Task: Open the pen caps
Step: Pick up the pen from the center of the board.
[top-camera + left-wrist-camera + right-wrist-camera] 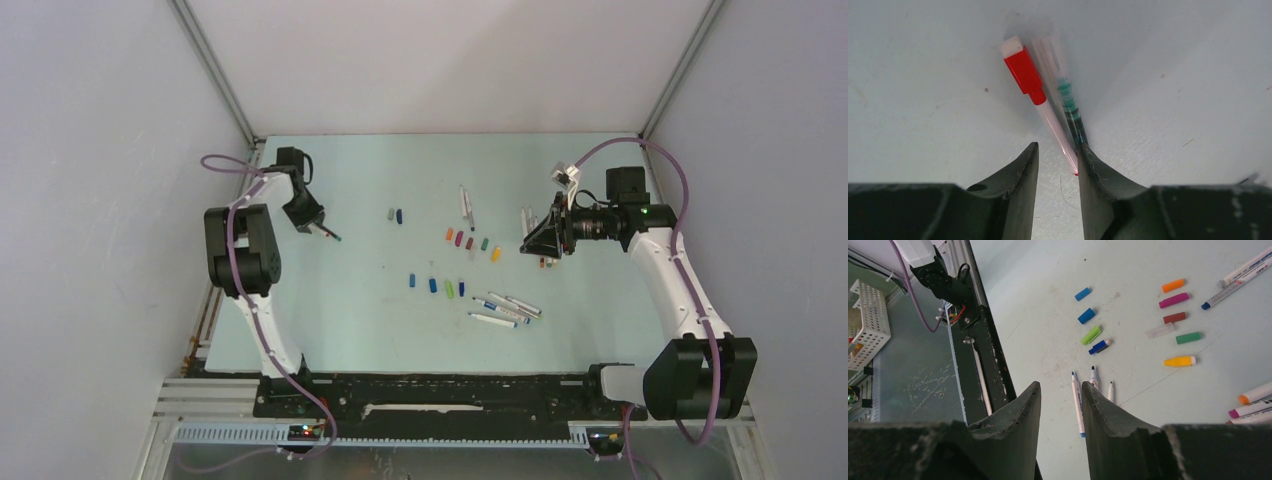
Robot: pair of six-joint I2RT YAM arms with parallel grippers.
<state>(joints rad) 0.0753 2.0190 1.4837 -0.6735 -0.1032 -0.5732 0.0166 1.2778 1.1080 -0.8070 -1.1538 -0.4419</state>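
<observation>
Left wrist: red pen lies at left gripper (1058, 152).

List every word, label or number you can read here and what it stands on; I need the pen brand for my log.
No text can be read anywhere.
White pens, right wrist view: dark print along the barrels, too small and blurred to read.
Red pen and green pen, left wrist view: no print visible.
Loose caps: plain colours, no lettering visible.
Top view: everything is too small to show any lettering.
</observation>
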